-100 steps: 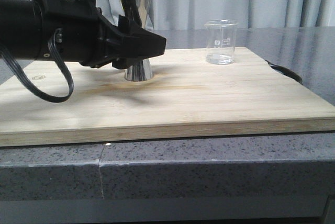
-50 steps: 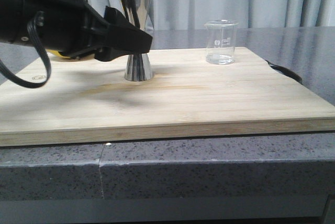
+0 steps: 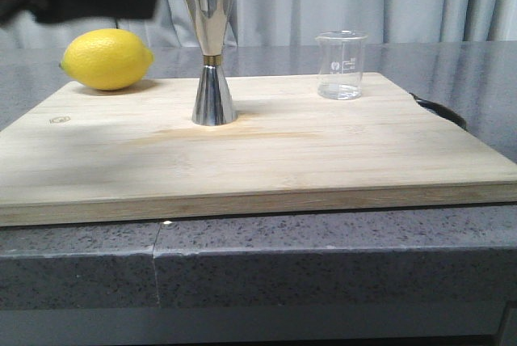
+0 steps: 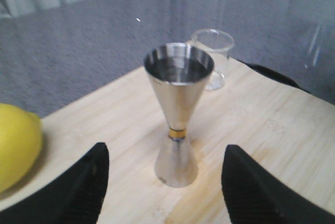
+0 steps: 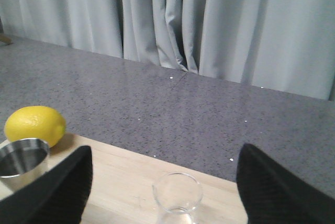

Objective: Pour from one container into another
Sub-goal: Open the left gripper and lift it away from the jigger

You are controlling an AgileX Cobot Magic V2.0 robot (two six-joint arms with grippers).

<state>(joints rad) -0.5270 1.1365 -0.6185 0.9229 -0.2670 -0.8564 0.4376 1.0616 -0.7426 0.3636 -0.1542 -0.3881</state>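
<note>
Clear glass beaker (image 3: pixel 341 65), upright, white markings, beside steel jigger (image 3: pixel 212 51)

open board between jigger (image 3: pixel 208 51) and beaker (image 3: pixel 340 65) (well apart)

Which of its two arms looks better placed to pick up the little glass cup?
Probably the right: its claw is open with the glass cup ahead of and below its fingers, while the left claw faces the metal measuring cup instead.

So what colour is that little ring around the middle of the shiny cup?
Gold, on the steel jigger's waist; clearest in the left wrist view.
</note>
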